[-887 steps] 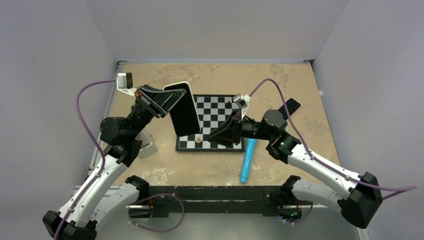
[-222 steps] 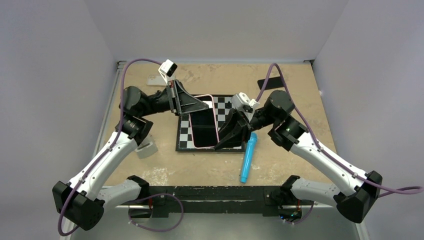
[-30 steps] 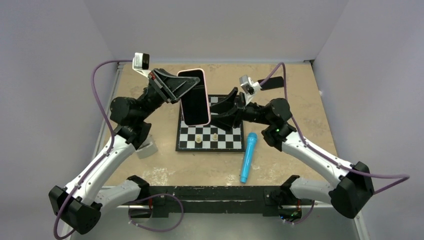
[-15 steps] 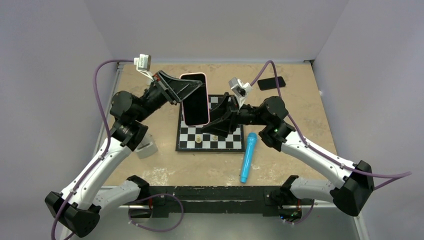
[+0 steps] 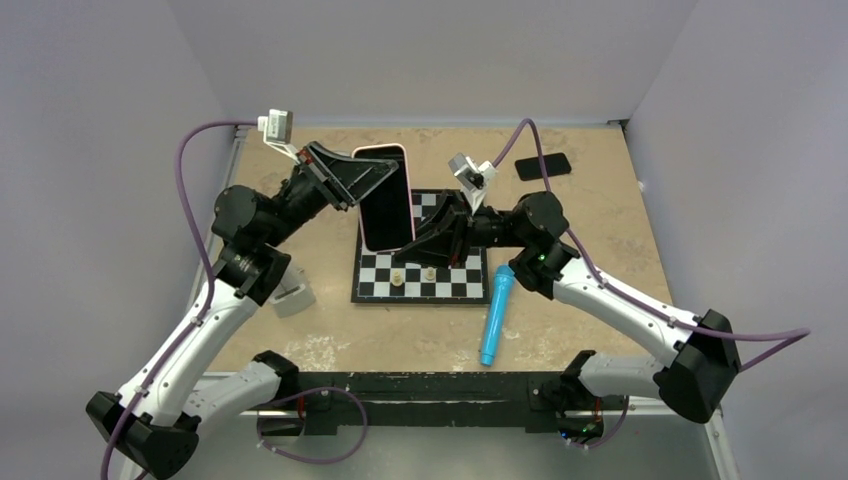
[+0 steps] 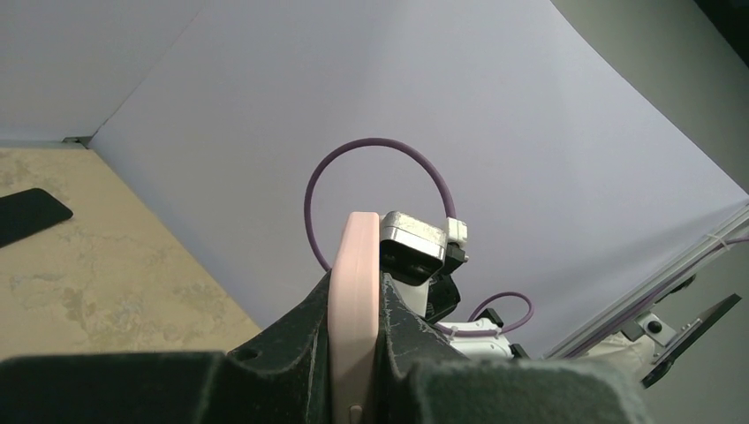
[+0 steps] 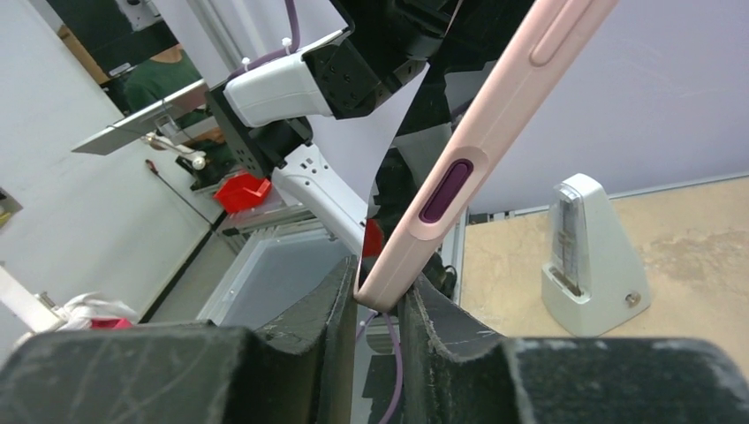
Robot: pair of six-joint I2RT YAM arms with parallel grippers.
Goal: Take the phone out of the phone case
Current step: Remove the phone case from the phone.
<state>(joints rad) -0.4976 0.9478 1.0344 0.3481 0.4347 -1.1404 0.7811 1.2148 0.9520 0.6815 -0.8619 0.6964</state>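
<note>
Nearest me, a blue marker point(image 5: 494, 315) lay on the table point(image 5: 600, 230), its far end just beside the near right corner of the chessboard point(image 5: 455, 287). A grey metronome point(image 5: 290, 296) stood to the board's left, apart from it. Two pale chess pieces point(image 5: 397, 277) sat on the board's near rows.

Above the board's far left part the phone point(image 5: 387, 205) was held off the table and tilted, its dark screen facing me, seated inside the pink phone case point(image 5: 380, 151). The right gripper point(image 7: 380, 296) was pinched shut on the case's lower corner, over the board's middle. The left gripper point(image 6: 355, 344) clamped the case's upper edge, past the board's far left corner.

Bare tabletop lay open on every side of the board. Beyond its far right corner a black handset point(image 5: 543, 165) lay flat near the back wall.
</note>
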